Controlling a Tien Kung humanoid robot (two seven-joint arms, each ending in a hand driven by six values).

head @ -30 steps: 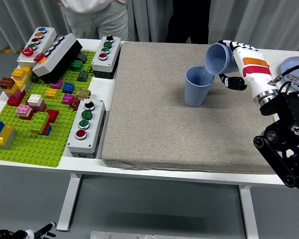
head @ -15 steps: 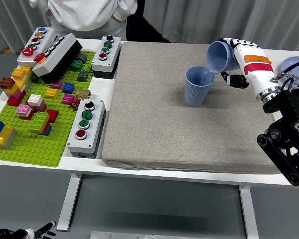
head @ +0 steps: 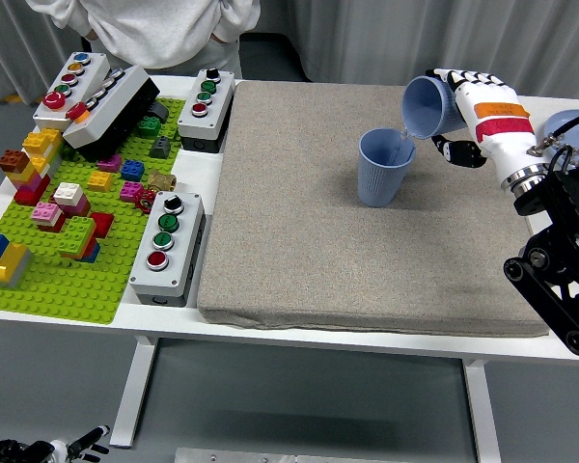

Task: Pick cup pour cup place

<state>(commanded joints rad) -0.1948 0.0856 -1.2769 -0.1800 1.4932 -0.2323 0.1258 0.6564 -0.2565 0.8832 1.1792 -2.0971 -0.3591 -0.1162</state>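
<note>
A blue cup [head: 384, 167] stands upright on the grey mat [head: 299, 231] towards its far right. My right hand [head: 463, 106] is shut on a second blue cup [head: 427, 104], held tilted on its side with its mouth facing left and down, just above the standing cup's right rim. A thin stream falls from the tilted cup into the standing one. My left arm is just in view at the bottom left.
A green brick baseplate [head: 53, 260] with several coloured bricks lies at the left. Four button boxes [head: 169, 246] [head: 206, 108] [head: 82, 92] stand around it. A blue bowl [head: 574, 130] sits at the far right edge. A person in a white top [head: 154, 24] stands at the far side.
The right hand and tilted cup have shifted slightly right and up. The person at the far side has moved to the left.
</note>
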